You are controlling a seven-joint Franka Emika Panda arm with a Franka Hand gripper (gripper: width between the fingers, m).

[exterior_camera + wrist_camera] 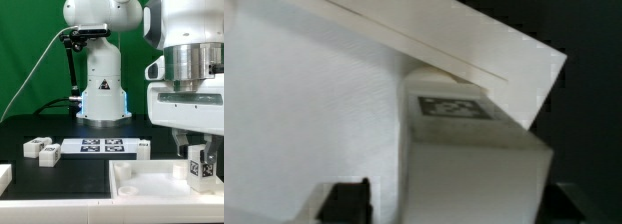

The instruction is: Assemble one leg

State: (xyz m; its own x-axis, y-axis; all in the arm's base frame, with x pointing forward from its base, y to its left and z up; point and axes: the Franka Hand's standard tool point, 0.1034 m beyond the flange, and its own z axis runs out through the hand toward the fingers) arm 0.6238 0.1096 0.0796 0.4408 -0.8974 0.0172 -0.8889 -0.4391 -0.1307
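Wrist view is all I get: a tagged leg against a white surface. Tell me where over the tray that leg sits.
Observer: The leg is upright between the fingers of the gripper, over the tray, toward the exterior view's right and near the tray's front rim.
Operator: Report any spare legs.
Observer: One loose leg and a second leg lie at the exterior view's left of the marker board. A third leg lies at its right end.
Operator: Name anything else out there.
Observer: Another white part lies at the exterior view's lower left edge.
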